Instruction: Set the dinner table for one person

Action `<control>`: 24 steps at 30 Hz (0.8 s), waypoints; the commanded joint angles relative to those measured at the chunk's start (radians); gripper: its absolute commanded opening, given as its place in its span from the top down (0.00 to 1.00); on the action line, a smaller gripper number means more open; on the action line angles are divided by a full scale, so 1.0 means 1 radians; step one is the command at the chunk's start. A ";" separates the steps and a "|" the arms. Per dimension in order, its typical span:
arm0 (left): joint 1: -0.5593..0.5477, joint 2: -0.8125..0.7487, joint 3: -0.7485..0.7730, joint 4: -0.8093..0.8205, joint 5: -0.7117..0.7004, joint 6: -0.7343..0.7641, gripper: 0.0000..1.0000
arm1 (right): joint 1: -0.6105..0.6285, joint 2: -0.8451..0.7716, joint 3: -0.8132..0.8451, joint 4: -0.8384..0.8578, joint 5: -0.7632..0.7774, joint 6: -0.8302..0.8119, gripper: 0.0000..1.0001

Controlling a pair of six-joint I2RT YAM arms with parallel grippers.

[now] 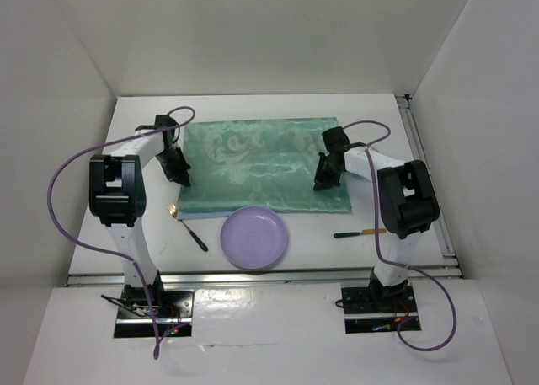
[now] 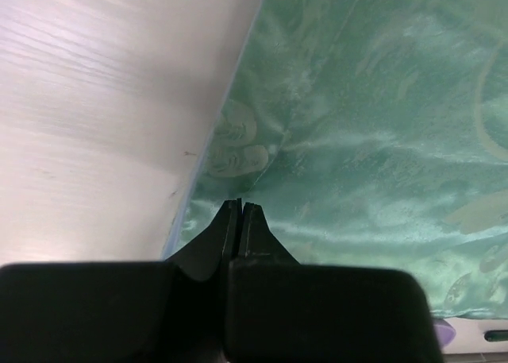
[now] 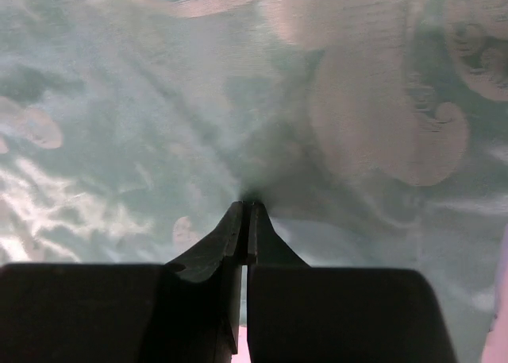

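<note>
The dinner table [image 1: 152,132] is a white top with a green patterned cloth [image 1: 257,162] spread flat across its middle. My left gripper [image 1: 182,178] is shut, with its tips [image 2: 240,204] down on the cloth [image 2: 373,140] just inside its left edge. Near the cloth's right edge my right gripper [image 1: 322,181] is shut too. Its tips [image 3: 248,204] meet the cloth [image 3: 159,101] where creases run into them. A purple plate [image 1: 254,237] sits in front of the cloth. A gold-headed utensil with a black handle [image 1: 187,227] lies left of the plate, and a second utensil [image 1: 360,232] lies to its right.
White walls enclose the table on three sides. A metal rail [image 1: 425,174] runs along the right edge and another along the front [image 1: 253,274]. Purple cables loop from both arms. Bare table shows left of the cloth [image 2: 95,117].
</note>
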 commanded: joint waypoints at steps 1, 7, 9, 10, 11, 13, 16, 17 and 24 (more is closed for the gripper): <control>-0.014 -0.023 0.125 -0.087 -0.086 0.024 0.95 | 0.044 -0.053 0.088 -0.020 0.017 -0.012 1.00; -0.068 -0.104 0.319 -0.182 -0.125 0.057 0.62 | 0.084 -0.166 0.239 -0.089 0.060 -0.012 0.75; -0.090 -0.146 0.343 -0.196 -0.125 0.066 0.53 | 0.084 -0.223 0.249 -0.124 0.121 -0.003 0.54; -0.091 -0.162 0.343 -0.196 -0.125 0.066 0.53 | 0.067 -0.246 0.249 -0.140 0.144 -0.002 0.52; -0.091 -0.179 0.343 -0.205 -0.125 0.076 0.52 | 0.047 -0.272 0.233 -0.151 0.161 0.008 0.52; -0.091 -0.237 0.334 -0.205 -0.125 0.077 0.52 | -0.054 -0.358 0.178 -0.164 0.184 0.008 0.45; -0.100 -0.342 0.264 -0.173 -0.093 0.077 0.52 | -0.223 -0.461 0.105 -0.164 0.163 -0.004 0.45; -0.100 -0.371 0.236 -0.138 -0.093 0.067 0.52 | -0.264 -0.476 0.096 -0.164 0.152 -0.013 0.40; -0.120 -0.451 0.125 -0.093 -0.039 0.067 0.52 | -0.476 -0.346 0.124 -0.186 0.052 -0.048 0.36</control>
